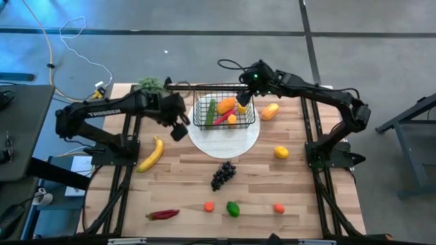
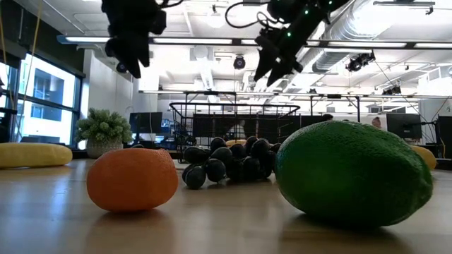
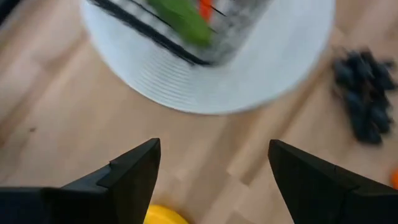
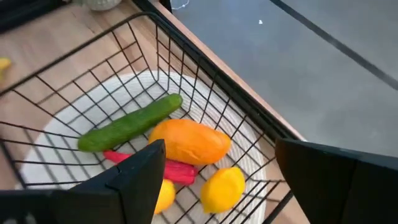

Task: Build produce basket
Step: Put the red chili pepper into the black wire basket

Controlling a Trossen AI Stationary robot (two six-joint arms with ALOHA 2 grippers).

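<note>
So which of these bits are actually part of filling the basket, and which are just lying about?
Part of the job:
- basket, already holding cucumber, mango, lemon
- still on the table: banana, grapes, chilli

Just lying about:
- white plate under the basket
- leafy bunch

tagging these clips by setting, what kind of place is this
Probably a robotics lab or workshop in a large industrial-style hall. The low view shows exposed ceiling ducts, strip lights and monitors behind the wooden table; the high view shows a bare concrete floor with loose cables.
</note>
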